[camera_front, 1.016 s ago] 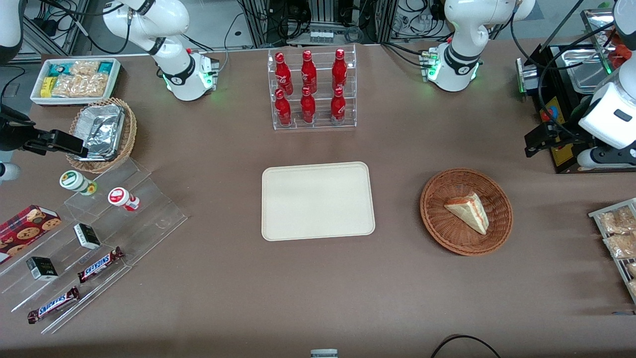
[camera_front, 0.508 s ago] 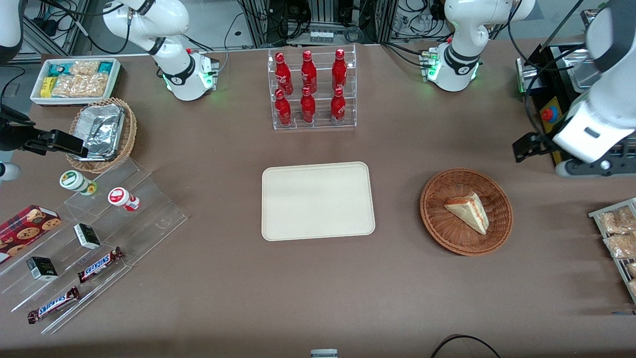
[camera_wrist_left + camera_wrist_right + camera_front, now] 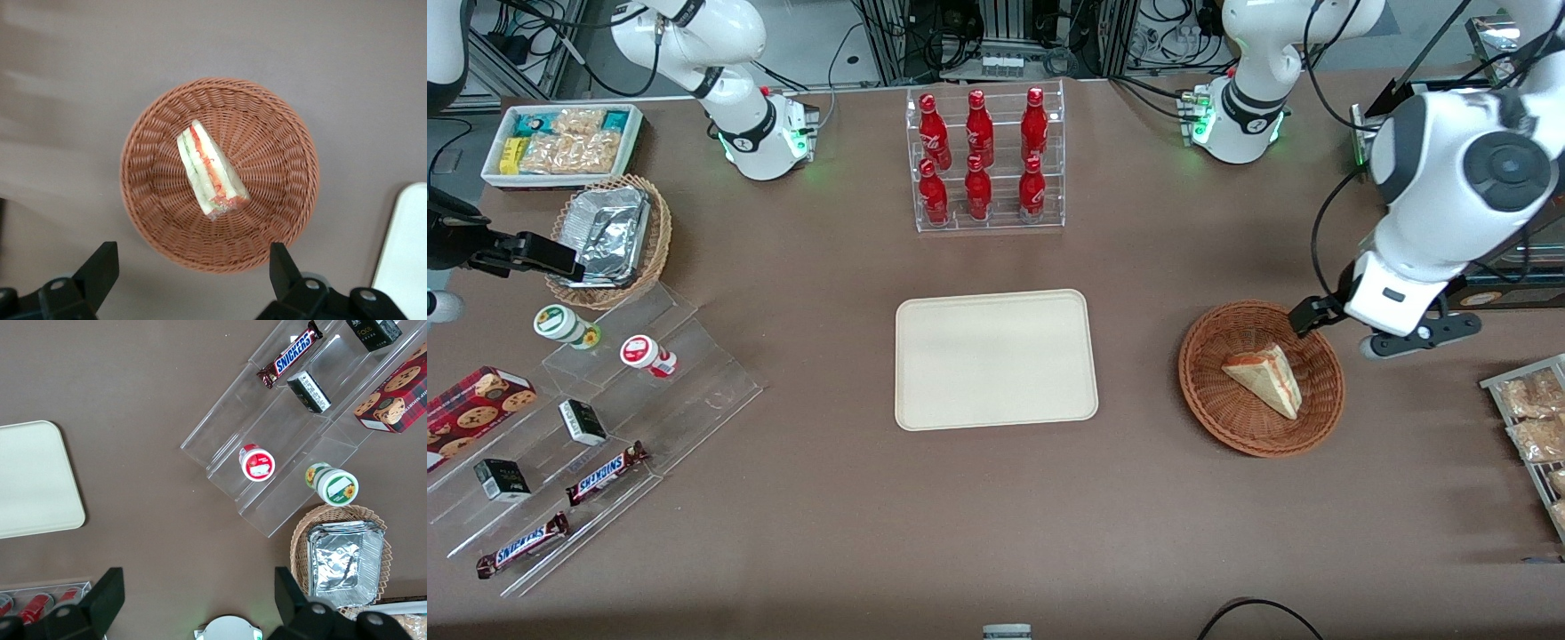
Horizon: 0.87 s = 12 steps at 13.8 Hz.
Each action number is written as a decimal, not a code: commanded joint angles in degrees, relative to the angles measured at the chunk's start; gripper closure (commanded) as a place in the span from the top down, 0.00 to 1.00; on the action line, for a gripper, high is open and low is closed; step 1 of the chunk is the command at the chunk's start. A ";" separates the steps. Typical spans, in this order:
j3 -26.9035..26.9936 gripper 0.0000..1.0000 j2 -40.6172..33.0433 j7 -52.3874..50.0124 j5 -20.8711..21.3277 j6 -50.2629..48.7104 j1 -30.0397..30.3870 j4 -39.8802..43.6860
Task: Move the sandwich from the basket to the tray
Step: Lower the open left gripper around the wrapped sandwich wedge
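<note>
Snickers bars (image 3: pixel 607 472) readable on the acrylic steps. Sandwich (image 3: pixel 209 173) lies mid-basket (image 3: pixel 280 133); tray (image 3: pixel 996 358) bare. Gripper (image 3: pixel 190 270) above the basket's edge, jaws wide, empty; the wrist view shows them.

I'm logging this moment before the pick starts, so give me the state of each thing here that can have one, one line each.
sandwich: lying in the basket, not gripped.
basket: on the table, holding only the sandwich.
tray: flat on the table, nothing on it.
gripper: open, above the basket's edge, holding nothing.
bottle rack: six red bottles standing upright in it.
tan basket: holds stacked foil containers.
</note>
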 commanded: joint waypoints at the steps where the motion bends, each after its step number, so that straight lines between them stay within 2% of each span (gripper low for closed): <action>1: 0.29 1.00 -3.79 -6.98 0.83 9.15 -0.07 -9.43; 7: 0.38 1.00 0.86 -20.69 0.66 18.21 0.02 -12.17; 12: 0.38 1.00 4.73 -24.85 0.66 27.98 0.02 -15.77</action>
